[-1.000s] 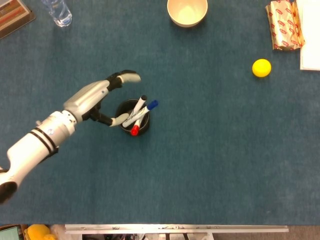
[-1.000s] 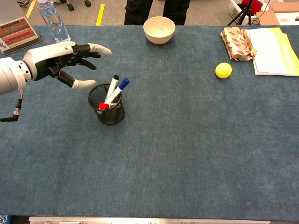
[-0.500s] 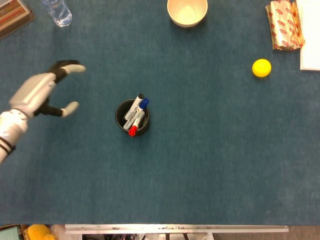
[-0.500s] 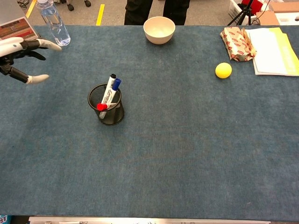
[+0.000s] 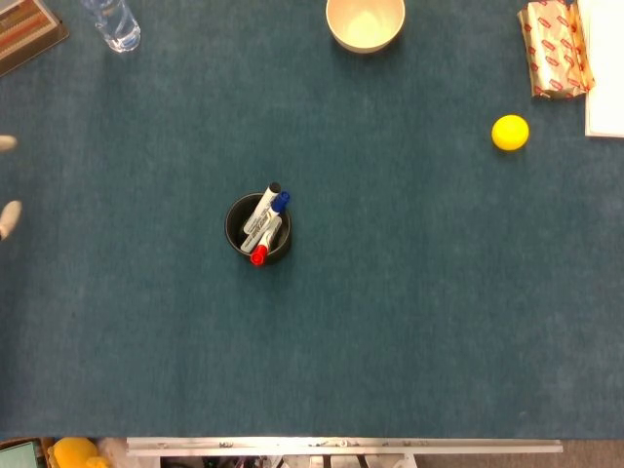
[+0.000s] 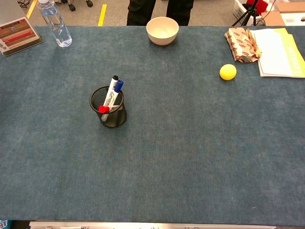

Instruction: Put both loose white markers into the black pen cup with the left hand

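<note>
The black mesh pen cup (image 5: 237,231) (image 6: 112,117) stands upright on the blue table cloth, left of the middle. Three white markers lean inside it: one with a black cap (image 5: 263,207) (image 6: 112,88), one with a blue cap (image 5: 278,204) (image 6: 118,86) and one with a red cap (image 5: 259,255) (image 6: 103,109). No marker lies loose on the cloth. Of my left hand (image 5: 9,216) only two pale fingertips show, spread apart at the left edge of the head view, far from the cup and holding nothing. The chest view shows no hand. My right hand is out of sight.
A cream bowl (image 6: 162,30) sits at the back centre. A water bottle (image 6: 55,23) and a booklet (image 6: 20,35) are at the back left. A yellow ball (image 6: 228,72), a wrapped packet (image 6: 242,44) and papers (image 6: 278,50) lie at the back right.
My left hand let go at the cup and drew away to the left, out of the chest view and nearly out of the head view. The last marker settled upright in the cup.
</note>
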